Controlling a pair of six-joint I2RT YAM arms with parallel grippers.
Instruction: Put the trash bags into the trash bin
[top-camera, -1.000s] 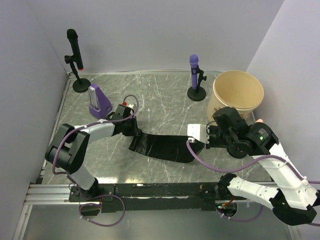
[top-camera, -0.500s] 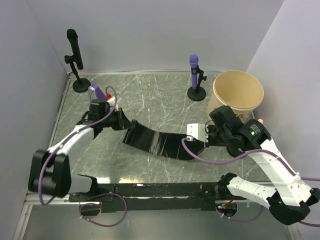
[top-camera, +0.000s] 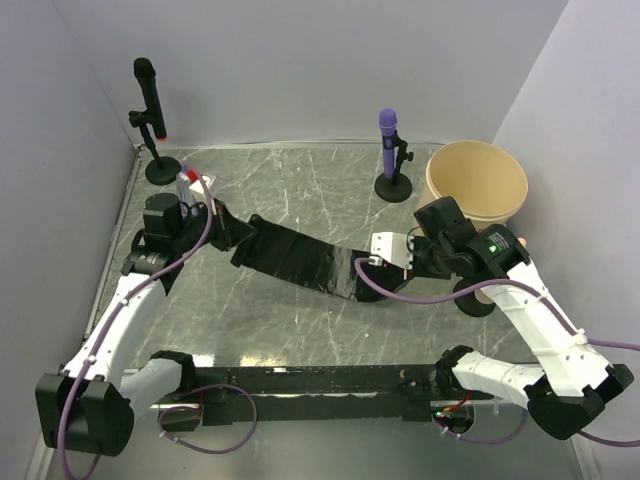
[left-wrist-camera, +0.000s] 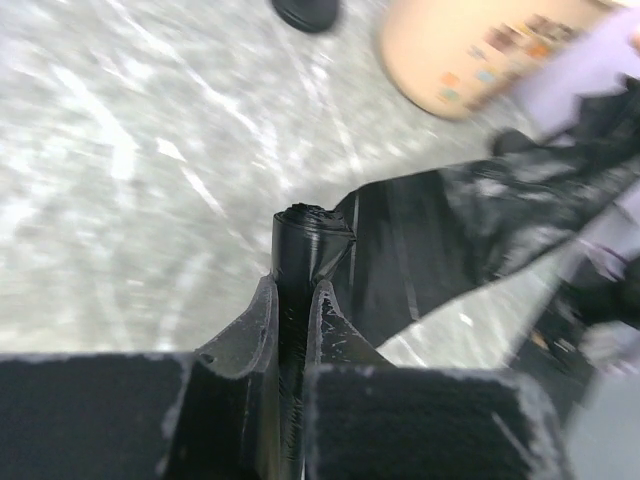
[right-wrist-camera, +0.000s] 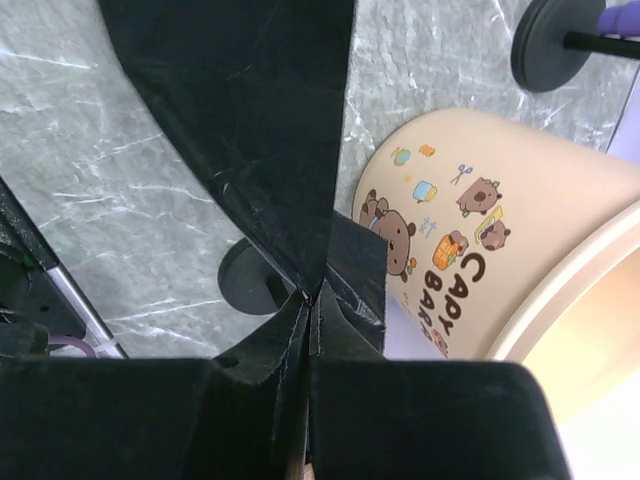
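Note:
A long black trash bag (top-camera: 300, 260) hangs stretched above the table between my two grippers. My left gripper (top-camera: 226, 233) is shut on its rolled-up left end, which pokes out past the fingertips in the left wrist view (left-wrist-camera: 296, 292). My right gripper (top-camera: 393, 262) is shut on the bag's other end, with the film (right-wrist-camera: 250, 120) pinched at the fingertips (right-wrist-camera: 312, 296). The tan trash bin (top-camera: 477, 185) stands upright at the back right, just behind the right gripper. Its cartoon print (right-wrist-camera: 450, 240) faces the right wrist camera, and it also shows blurred in the left wrist view (left-wrist-camera: 470, 50).
A purple microphone on a black stand (top-camera: 389, 150) is left of the bin. A black microphone on a stand (top-camera: 150, 110) is in the back left corner. A purple object (top-camera: 183, 181) peeks out behind the left arm. A black round disc (right-wrist-camera: 250, 275) lies under the right gripper.
My left gripper closed on the bag's left end, then rose and pulled back to the left, drawing the bag taut off the table. My right gripper stayed shut and shifted slightly left.

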